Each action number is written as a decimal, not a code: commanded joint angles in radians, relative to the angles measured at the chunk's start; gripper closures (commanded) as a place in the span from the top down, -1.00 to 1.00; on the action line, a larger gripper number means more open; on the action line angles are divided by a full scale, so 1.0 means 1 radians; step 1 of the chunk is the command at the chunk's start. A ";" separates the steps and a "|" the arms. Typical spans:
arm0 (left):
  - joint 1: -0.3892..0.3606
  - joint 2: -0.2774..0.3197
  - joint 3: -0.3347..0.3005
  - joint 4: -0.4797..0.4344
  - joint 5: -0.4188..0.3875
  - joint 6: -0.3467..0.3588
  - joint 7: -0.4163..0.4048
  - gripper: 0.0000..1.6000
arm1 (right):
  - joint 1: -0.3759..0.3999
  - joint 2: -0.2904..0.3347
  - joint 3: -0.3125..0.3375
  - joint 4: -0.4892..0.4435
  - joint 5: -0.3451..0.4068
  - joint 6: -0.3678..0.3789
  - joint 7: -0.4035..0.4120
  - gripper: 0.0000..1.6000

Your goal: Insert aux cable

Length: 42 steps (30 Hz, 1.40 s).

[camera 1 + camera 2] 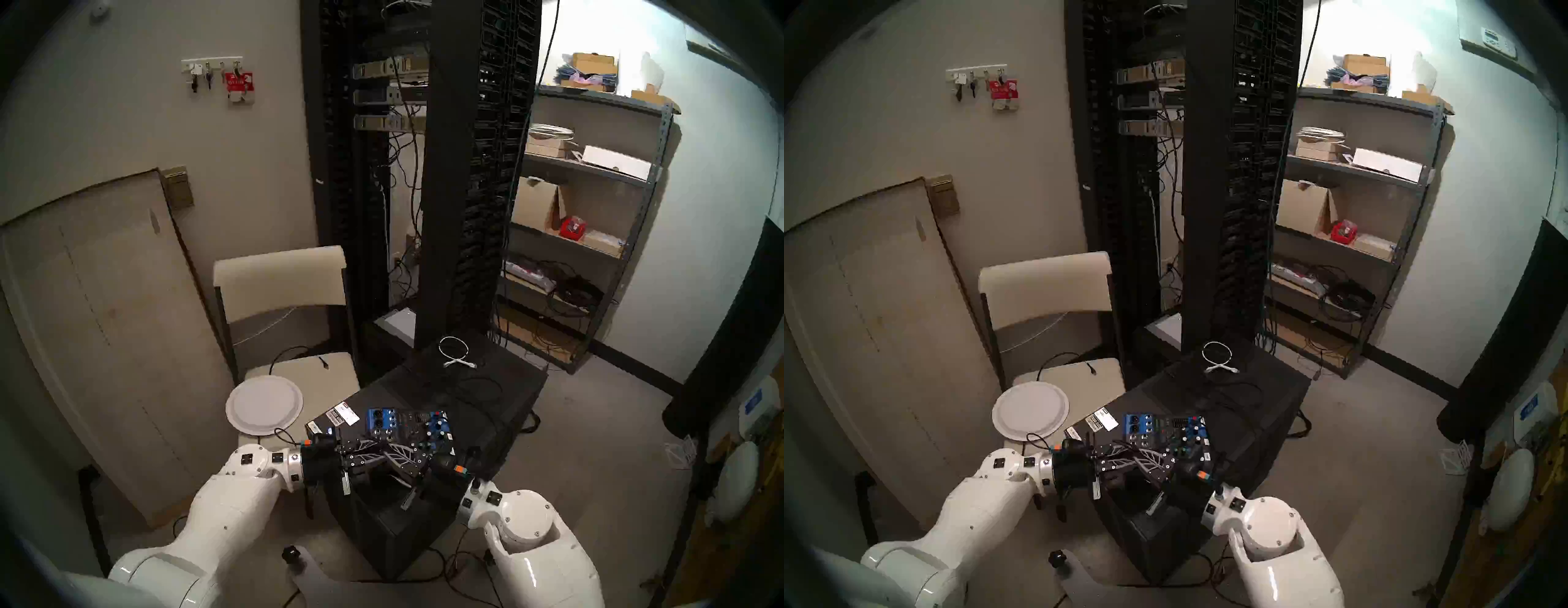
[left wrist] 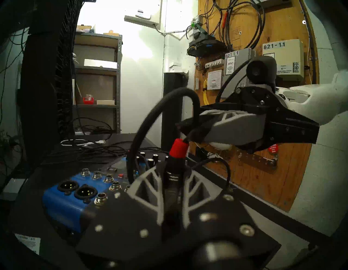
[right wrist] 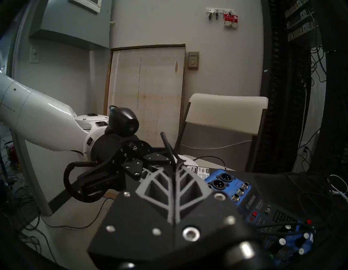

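Note:
In the left wrist view my left gripper (image 2: pixel 173 169) is shut on the plug of the aux cable (image 2: pixel 178 149), just below its red collar; the jack tip is hidden between the fingers. The black cable rises from the collar, passes through my right gripper (image 2: pixel 188 132), which is shut on it, then arcs over and down toward the mixer. The blue and black mixer (image 2: pixel 62 201) with its row of sockets lies just left of the plug. In the right wrist view my right gripper (image 3: pixel 174 169) pinches the thin cable (image 3: pixel 166 143). Both grippers meet above the mixer's (image 1: pixel 407 424) near edge.
The mixer sits on a black cabinet (image 1: pixel 488 403) with loose black cables and a short white coiled cable (image 1: pixel 456 352) at its far end. A chair with a white round plate (image 1: pixel 264 404) stands to the left. A tall server rack (image 1: pixel 424 170) and shelves (image 1: pixel 594 212) are behind.

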 commanded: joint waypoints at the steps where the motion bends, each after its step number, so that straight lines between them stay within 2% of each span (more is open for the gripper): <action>1: -0.002 0.016 0.004 0.006 0.007 0.004 -0.010 -1.00 | -0.003 -0.006 -0.019 0.003 0.000 0.004 0.014 -1.00; 4: -0.003 0.017 0.005 0.003 0.006 0.004 -0.006 -1.00 | -0.003 -0.007 -0.018 0.001 0.000 0.004 0.013 -1.00; 5: -0.003 0.018 0.005 0.002 0.006 0.006 -0.006 -0.82 | -0.003 -0.007 -0.017 0.000 0.000 0.004 0.013 -1.00; 8: -0.004 0.020 0.002 -0.006 0.001 0.011 -0.006 -0.84 | -0.002 -0.008 -0.016 -0.002 0.001 0.006 0.012 -1.00; 11: -0.008 0.020 0.001 -0.003 -0.002 0.010 -0.010 -0.62 | 0.001 -0.008 -0.015 0.000 0.001 0.006 0.013 -1.00; 14: -0.010 0.018 -0.002 -0.008 -0.006 0.014 -0.011 -0.55 | 0.003 -0.008 -0.014 0.002 0.003 0.007 0.015 -1.00; 15: -0.010 0.017 -0.002 -0.012 -0.007 0.016 -0.011 -0.41 | 0.003 -0.009 -0.014 0.002 0.003 0.007 0.015 -1.00; 16: -0.009 0.017 -0.002 -0.018 -0.007 0.020 -0.013 -0.36 | 0.003 -0.009 -0.014 0.001 0.003 0.007 0.014 -1.00; 20: -0.003 0.015 -0.003 -0.035 -0.008 0.027 -0.013 -0.33 | 0.004 -0.009 -0.013 0.000 0.004 0.009 0.016 -1.00; 21: -0.003 0.015 -0.004 -0.035 -0.008 0.027 -0.013 -0.24 | 0.004 -0.009 -0.013 0.001 0.004 0.009 0.015 -1.00; 25: -0.004 0.013 -0.008 -0.034 -0.009 0.025 -0.017 -0.29 | 0.006 -0.009 -0.012 0.002 0.005 0.011 0.018 -1.00; 33: 0.013 0.012 -0.017 -0.076 -0.014 0.040 -0.016 -0.07 | 0.008 -0.010 -0.011 0.004 0.007 0.013 0.022 -1.00; 42: 0.017 0.005 -0.024 -0.092 -0.013 0.047 -0.015 -0.08 | 0.004 -0.009 -0.011 -0.002 0.007 0.019 0.024 -1.00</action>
